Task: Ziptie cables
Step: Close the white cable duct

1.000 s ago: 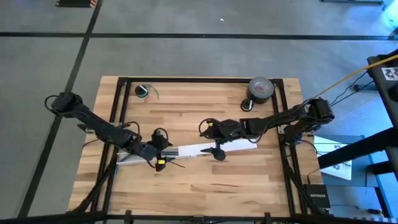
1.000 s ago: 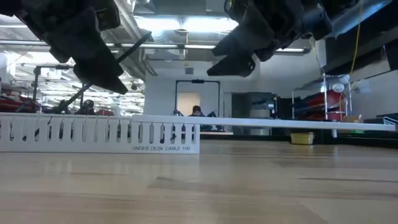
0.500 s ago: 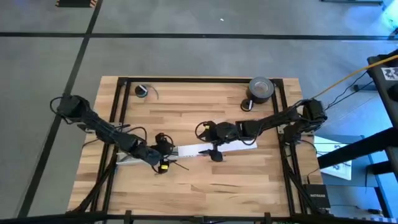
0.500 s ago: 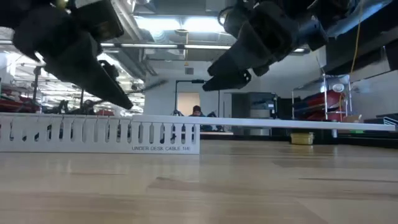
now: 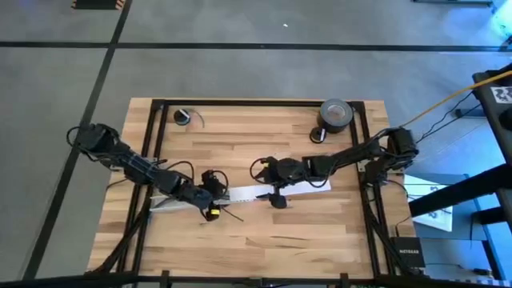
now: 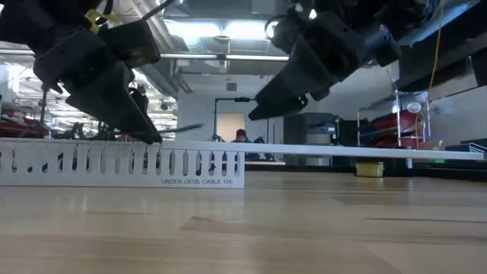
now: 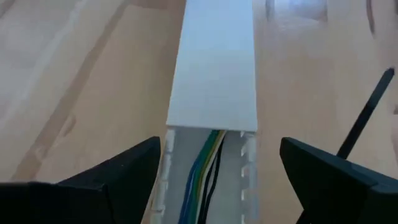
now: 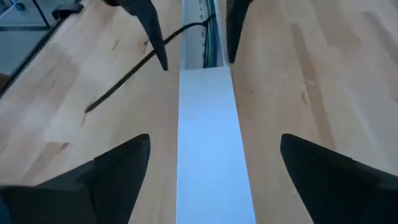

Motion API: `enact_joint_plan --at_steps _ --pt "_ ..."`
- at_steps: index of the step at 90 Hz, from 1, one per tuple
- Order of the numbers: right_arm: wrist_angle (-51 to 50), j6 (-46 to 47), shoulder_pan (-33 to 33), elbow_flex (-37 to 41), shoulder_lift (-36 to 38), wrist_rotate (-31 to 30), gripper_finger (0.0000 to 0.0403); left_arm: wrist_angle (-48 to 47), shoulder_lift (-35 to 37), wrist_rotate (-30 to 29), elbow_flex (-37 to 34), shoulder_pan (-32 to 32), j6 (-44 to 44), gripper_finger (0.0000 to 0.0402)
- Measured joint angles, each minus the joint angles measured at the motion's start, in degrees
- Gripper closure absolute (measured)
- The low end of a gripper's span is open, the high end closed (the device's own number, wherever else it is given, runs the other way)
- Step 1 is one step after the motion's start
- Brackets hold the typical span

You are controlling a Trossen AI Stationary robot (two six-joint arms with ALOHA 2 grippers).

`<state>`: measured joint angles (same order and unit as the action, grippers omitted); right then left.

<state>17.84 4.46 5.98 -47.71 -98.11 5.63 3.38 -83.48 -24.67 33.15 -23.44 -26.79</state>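
Both sets of jaws stand spread wide, holding nothing. The left gripper (image 5: pixel 210 200) hovers over the slotted end of a long white cable duct (image 5: pixel 276 190), its fingers (image 7: pixel 118 174) straddling the open channel. The right gripper (image 5: pixel 274 194) sits over the duct's flat white cover (image 8: pixel 208 143), one finger on each side of it.

The cables (image 7: pixel 202 171) lie inside the open channel (green, blue, yellow and black strands run side by side) and pass under the edge of the cover. The ziptie (image 8: pixel 124 78), a thin black strip, slants beside the left gripper, close to the duct; whether it rests on the wood or hangs from the gripper cannot be told.

The table (image 5: pixel 256 240) is pale butcher-block wood with a black frame. A grey tape roll (image 5: pixel 335 114) sits near its far right corner, a small dark ring (image 5: pixel 183 117) near the far left. Around it the floor is grey concrete with dark lines. In the low view, a workshop with ceiling lights and a doorway (image 6: pixel 230 125) shows behind.
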Motion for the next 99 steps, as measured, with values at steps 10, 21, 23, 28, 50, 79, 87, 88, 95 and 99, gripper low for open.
enact_joint_plan --at_steps 10,21,23,28,50,79,87,88,95,99 --pt "2.46 -0.89 0.00 -0.03 -1.49 0.58 0.0054 0.37 -0.60 0.12 0.00 0.24 -0.16 0.0086" --pt "5.07 -2.17 0.04 -0.06 -2.64 0.89 0.0054 0.30 -1.51 0.44 0.00 0.26 -1.00 0.0086" --pt "5.47 -2.16 0.04 -0.06 -2.91 0.91 0.0054 0.05 -1.52 0.51 0.00 0.26 -1.20 0.0086" --pt "6.75 -2.18 0.04 -0.16 -3.44 0.92 0.0054 0.33 -1.53 0.50 0.00 0.26 -1.54 0.0086" --pt "10.19 -3.51 0.07 -1.34 -7.81 2.11 0.0054 0.35 -1.92 0.34 0.00 0.26 -2.54 0.0086" --pt "11.06 -3.75 0.05 -3.07 -8.69 3.02 0.0054 0.57 -1.90 0.28 0.00 0.26 -2.51 0.0086" --pt "13.47 -3.46 0.72 -3.92 -10.64 2.95 0.0054 0.66 -1.90 0.28 0.02 0.26 -2.64 0.0086" --pt "13.50 -3.45 0.79 -4.12 -10.85 2.91 0.0054 0.58 -1.90 0.28 0.02 0.26 -2.65 0.0086" --pt "11.10 -3.68 0.83 -4.42 -11.59 2.94 0.0054 0.52 -1.90 0.27 0.00 0.26 -2.75 0.0086" --pt "12.32 -3.64 0.83 -5.06 -11.88 2.41 0.0054 0.52 -1.90 0.25 0.01 0.26 -2.75 0.0086"
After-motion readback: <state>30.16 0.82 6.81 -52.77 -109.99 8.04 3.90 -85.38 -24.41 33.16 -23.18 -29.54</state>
